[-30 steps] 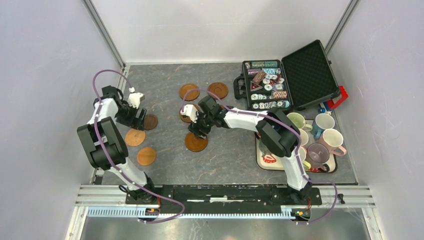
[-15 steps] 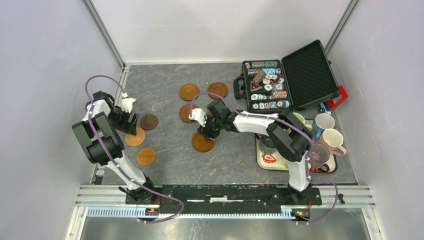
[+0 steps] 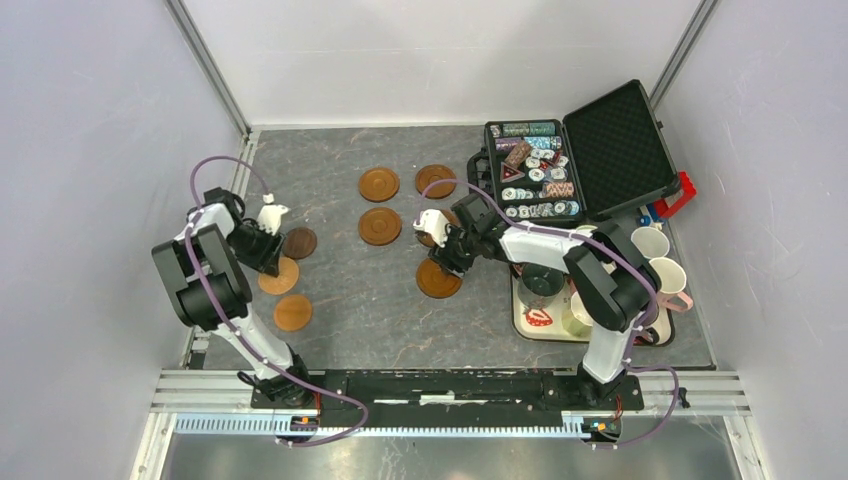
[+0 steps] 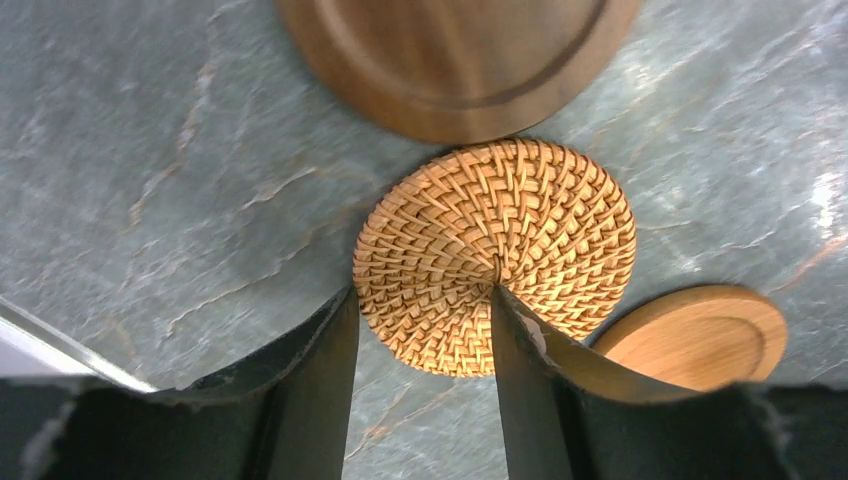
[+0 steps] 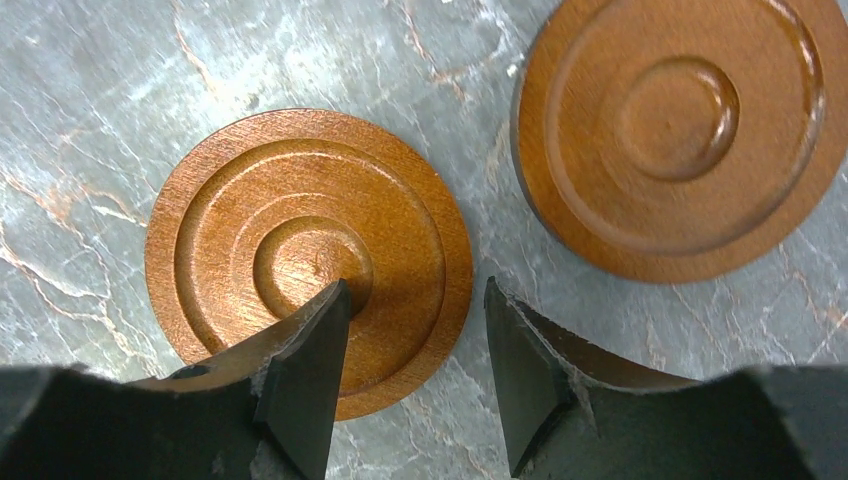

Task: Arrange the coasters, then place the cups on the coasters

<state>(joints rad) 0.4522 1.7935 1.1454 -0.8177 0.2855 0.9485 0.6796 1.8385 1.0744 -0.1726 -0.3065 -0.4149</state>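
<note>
My left gripper (image 4: 425, 300) is low over a woven round coaster (image 4: 495, 255). Its jaws stand apart, one fingertip at the coaster's rim and the other on its centre. A dark brown coaster (image 4: 460, 60) and a light one (image 4: 700, 335) lie beside it. My right gripper (image 5: 415, 290) is open, one fingertip resting in the centre hollow of a ringed reddish coaster (image 5: 300, 240), the other over bare table. Another ringed coaster (image 5: 680, 130) lies close by. Three more coasters (image 3: 379, 184) lie at mid-table. The cups (image 3: 668, 282) stand on the tray at right, partly hidden by my right arm.
An open black case of poker chips (image 3: 560, 165) sits at the back right, next to a red object (image 3: 683, 193). The white tray (image 3: 535, 318) holds the cups near the right edge. Enclosure walls bound the grey marbled table (image 3: 330, 150).
My right gripper has moved to the right, and the ringed coaster under its fingertip went with it. My left gripper has shifted slightly over the woven coaster and its jaws have narrowed.
</note>
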